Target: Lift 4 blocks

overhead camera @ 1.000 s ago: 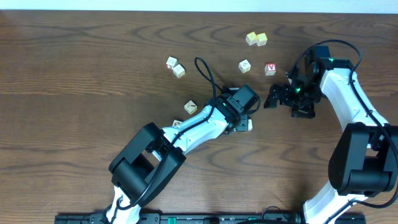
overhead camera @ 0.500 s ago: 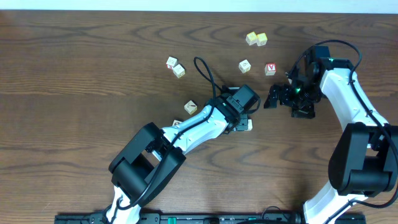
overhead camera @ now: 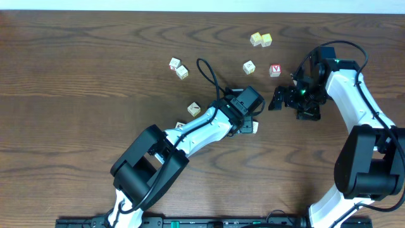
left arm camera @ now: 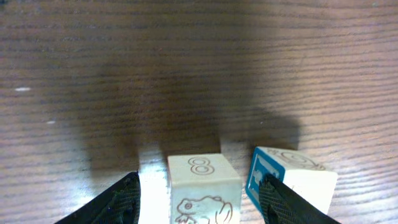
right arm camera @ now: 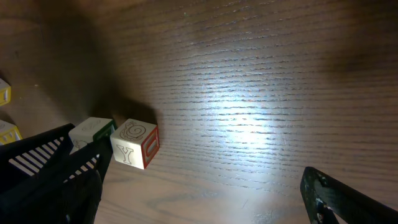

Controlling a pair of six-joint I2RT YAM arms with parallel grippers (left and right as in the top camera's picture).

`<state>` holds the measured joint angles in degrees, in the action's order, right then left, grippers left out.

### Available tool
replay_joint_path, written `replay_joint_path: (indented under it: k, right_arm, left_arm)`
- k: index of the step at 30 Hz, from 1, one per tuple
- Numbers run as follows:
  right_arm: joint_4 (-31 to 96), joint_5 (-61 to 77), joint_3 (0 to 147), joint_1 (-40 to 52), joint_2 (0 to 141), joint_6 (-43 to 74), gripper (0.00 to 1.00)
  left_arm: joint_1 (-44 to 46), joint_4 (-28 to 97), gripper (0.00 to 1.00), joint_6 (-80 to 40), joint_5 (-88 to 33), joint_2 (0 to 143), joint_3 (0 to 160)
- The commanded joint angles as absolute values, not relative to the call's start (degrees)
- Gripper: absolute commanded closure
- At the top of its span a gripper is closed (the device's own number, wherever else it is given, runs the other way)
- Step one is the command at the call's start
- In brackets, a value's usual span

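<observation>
My left gripper [left arm camera: 202, 210] stands open astride a whitish block [left arm camera: 203, 186] with an 8 on top and a frog on its near face; a gap shows on each side. A second whitish block [left arm camera: 297, 179], blue-edged, sits just right of it, partly behind the right finger [left arm camera: 283, 204]. In the overhead view only a white block corner [overhead camera: 254, 127] shows beside the left gripper [overhead camera: 247, 126]. Other pale blocks [overhead camera: 193, 109] [overhead camera: 178, 67] [overhead camera: 249, 66] lie scattered. My right gripper [overhead camera: 276, 99] is open with nothing in it, to the right of the left one.
A red-faced cube [overhead camera: 274, 70] lies above the right gripper; the overhead view shows it with a V on its red face. Two yellow-tinted cubes [overhead camera: 261, 40] sit at the back. The left arm's cable [overhead camera: 209, 73] loops over the table.
The left jaws have spread apart around the frog block. Neither arm nor any block has shifted in the overhead view.
</observation>
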<state>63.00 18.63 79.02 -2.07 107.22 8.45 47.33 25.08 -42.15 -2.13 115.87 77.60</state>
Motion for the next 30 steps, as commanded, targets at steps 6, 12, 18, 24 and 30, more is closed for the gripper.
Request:
replay_joint_path:
  k: [6,12,18,24,30]
  right_arm:
    - [63.3,19.0,79.8,-1.4,107.4,7.7,0.01]
    - [63.9,19.6,79.7,1.0,107.4,7.7,0.01]
    - [60.1,19.6,79.7,5.7,107.4,9.4,0.01]
    - [59.6,17.8,79.7,8.4,107.4,11.1,0.01]
    - [60.4,16.5,79.7,8.2,107.4,11.1,0.01]
  left_arm:
    - [44.3,30.6,0.38,-42.1,-0.8,104.2,77.9]
    - [32.0,42.8,0.38,-40.1,-0.8,97.9,77.9]
    - [27.2,43.2,0.38,-37.0,-5.1,102.6,77.5]
    - [27.8,40.6,0.38,-40.1,-5.4,108.4,77.5]
    - [27.4,36.7,0.32,-19.4,-5.3,110.5,77.5]
